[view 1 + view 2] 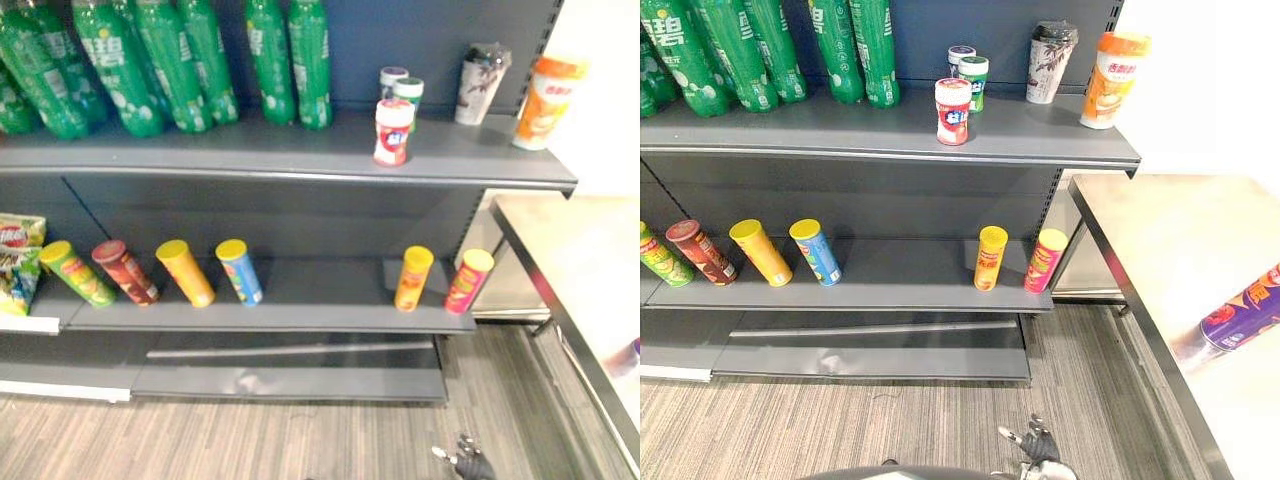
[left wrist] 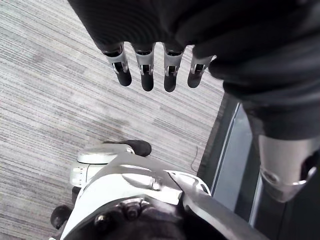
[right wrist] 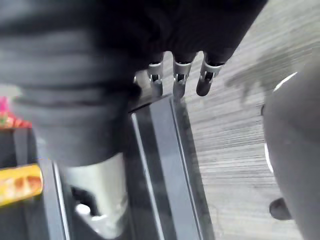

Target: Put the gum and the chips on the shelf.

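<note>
Purple chips can (image 1: 1240, 318): lying on the worktop (image 1: 1160, 230), above and right of the right robot hand (image 3: 181, 80), untouched. Gum jar (image 1: 952, 111): upright on the upper shelf (image 1: 790, 135), higher yet. Left robot hand (image 2: 146, 70) and right alike hang empty, fingers apart. Hazard: the can likely rolls off if nudged.

Shelf (image 1: 790, 128) holds bottles (image 1: 180, 60), cups (image 1: 1048, 62), probably gum (image 1: 952, 110), chip cans (image 1: 990, 257).

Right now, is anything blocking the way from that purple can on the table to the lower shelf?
Nothing visible does. The purple can sits on the table, and the lower shelf is open in front, with a bare stretch between the blue can and the orange can.
</note>
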Controlling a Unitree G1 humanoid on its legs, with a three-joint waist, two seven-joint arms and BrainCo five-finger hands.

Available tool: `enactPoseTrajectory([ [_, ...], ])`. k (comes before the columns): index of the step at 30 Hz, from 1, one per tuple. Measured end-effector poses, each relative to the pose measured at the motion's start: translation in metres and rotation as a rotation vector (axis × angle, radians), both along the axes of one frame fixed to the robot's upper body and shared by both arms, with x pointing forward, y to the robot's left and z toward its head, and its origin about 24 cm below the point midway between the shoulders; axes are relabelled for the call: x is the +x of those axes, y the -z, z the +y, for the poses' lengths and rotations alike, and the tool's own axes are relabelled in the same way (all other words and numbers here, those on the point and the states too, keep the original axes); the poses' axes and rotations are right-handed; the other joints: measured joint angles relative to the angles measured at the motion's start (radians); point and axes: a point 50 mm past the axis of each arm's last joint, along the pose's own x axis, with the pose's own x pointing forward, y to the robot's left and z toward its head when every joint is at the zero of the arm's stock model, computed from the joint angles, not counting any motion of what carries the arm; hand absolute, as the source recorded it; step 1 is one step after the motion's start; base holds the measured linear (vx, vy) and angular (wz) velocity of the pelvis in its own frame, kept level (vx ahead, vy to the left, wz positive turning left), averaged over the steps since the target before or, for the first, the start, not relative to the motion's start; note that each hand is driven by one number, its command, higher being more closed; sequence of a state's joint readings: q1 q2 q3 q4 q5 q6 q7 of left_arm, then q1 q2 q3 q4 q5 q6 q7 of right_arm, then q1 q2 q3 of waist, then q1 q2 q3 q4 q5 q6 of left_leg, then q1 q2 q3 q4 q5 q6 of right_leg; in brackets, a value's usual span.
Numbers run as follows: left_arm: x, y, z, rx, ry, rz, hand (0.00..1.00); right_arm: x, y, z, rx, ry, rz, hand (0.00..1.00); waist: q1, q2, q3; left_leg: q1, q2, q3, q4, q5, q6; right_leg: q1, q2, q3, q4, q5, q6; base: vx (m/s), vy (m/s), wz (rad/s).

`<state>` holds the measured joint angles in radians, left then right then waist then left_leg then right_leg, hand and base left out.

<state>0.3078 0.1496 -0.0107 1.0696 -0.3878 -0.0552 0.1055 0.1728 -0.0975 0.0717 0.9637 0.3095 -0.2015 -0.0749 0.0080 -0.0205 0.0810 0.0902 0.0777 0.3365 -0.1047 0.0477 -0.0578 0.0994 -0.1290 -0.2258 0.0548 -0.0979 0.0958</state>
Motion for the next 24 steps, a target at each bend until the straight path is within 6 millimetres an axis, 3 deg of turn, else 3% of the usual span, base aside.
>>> enactPoseTrajectory([
  [7, -0.002, 0.001, 0.001, -0.017, -0.014, 0.008, 0.0, -0.018, 0.006, -0.018, -0.063, 0.089, 0.071, 0.0, -0.008, -0.001, 0.001, 0.008, -0.016, -0.016, 0.0, -0.008, 0.006, 0.013, -0.013, -0.014, -0.001, -0.004, 0.006, 0.06, 0.023, 0.07],
  [17, 0.002, 0.002, 0.001, -0.026, -0.049, -0.004, 0.0, -0.037, 0.01, -0.023, -0.059, 0.2, 0.133, 0.0, -0.031, -0.004, 0.028, 0.04, -0.016, 0.034, 0.0, -0.034, 0.002, 0.023, -0.015, 0.02, 0.01, -0.031, 0.008, 0.03, 0.017, -0.11],
  [22, 0.01, 0.001, 0.004, -0.019, -0.039, -0.021, 0.0, -0.044, 0.011, -0.024, -0.035, 0.315, 0.148, 0.0, -0.032, -0.021, 0.043, 0.079, -0.047, 0.083, 0.004, -0.073, 0.016, -0.013, -0.054, 0.069, 0.109, -0.074, 0.044, 0.09, 0.078, -0.29],
  [24, 0.017, 0.002, 0.002, -0.027, -0.036, -0.024, 0.0, -0.052, 0.012, -0.027, -0.022, 0.4, 0.16, 0.0, -0.033, -0.009, 0.054, 0.09, -0.048, 0.107, 0.007, -0.078, 0.024, -0.045, -0.062, 0.089, 0.164, -0.051, 0.087, 0.13, 0.125, -0.39],
])
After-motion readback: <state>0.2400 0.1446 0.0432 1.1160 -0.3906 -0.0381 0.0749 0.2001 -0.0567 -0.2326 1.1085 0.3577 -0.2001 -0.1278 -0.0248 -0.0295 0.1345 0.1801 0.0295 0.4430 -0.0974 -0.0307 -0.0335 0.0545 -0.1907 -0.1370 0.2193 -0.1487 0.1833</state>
